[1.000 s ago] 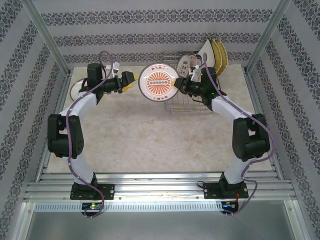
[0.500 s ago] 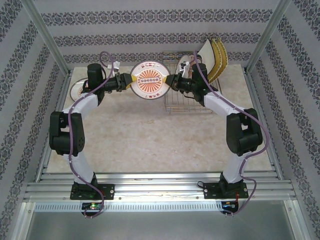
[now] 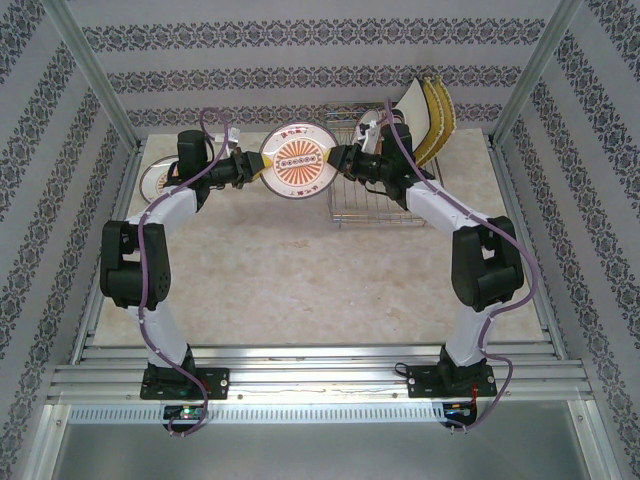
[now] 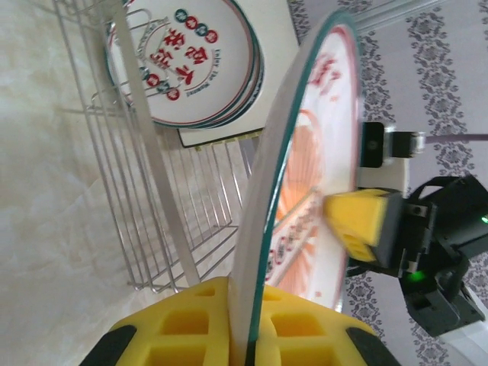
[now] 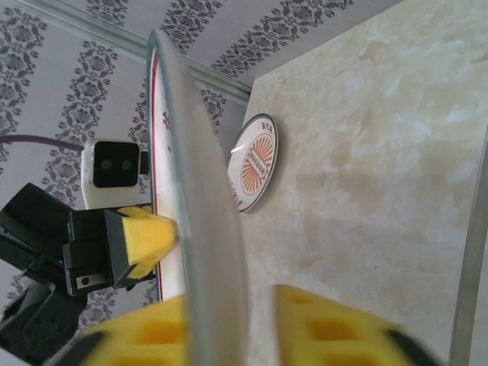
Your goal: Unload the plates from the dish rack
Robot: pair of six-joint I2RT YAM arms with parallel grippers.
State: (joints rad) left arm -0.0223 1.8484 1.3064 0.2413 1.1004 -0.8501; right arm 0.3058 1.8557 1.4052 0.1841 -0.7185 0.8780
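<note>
**Top view.** Held plate (image 3: 300,162) is upright in the air at upper centre, patterned face to the camera. It sits between the two arms, left gripper (image 3: 258,167) on its left rim and right gripper (image 3: 341,160) on its right rim. Jaw gaps are too small to read here.

Rack (image 3: 385,205) stands on the table (image 3: 300,270) just right of the held plate. Round plates (image 3: 372,128), a white square plate (image 3: 411,98) and yellow plates (image 3: 438,115) stand in its back right part. Flat plate (image 3: 158,180) lies on the table at upper left, behind the left arm.

**Left wrist view.** Left gripper (image 4: 245,320) is at bottom centre, its yellow pads clamped tight on the held plate (image 4: 305,183) rim with no gap either side. The plate runs edge-on from bottom centre to upper right. Right gripper (image 4: 343,225) is at the far rim, right of centre, with one yellow finger (image 4: 366,221) at the patterned face. Rack (image 4: 145,198) wires are on the left. Round plates (image 4: 194,65) are stacked at upper left with the white square plate (image 4: 229,136) behind them.

**Right wrist view.** Right gripper (image 5: 229,328) is at the bottom with the held plate (image 5: 194,168) rim between its pads. The left pad is against the rim. The right pad (image 5: 335,328) stands off with a clear gap, so the jaws are part open, loose round the rim and not clamping. Left gripper (image 5: 164,235) is at the left, its yellow finger on the plate. Flat plate (image 5: 255,164) lies on the table (image 5: 366,152), centre frame.
</note>
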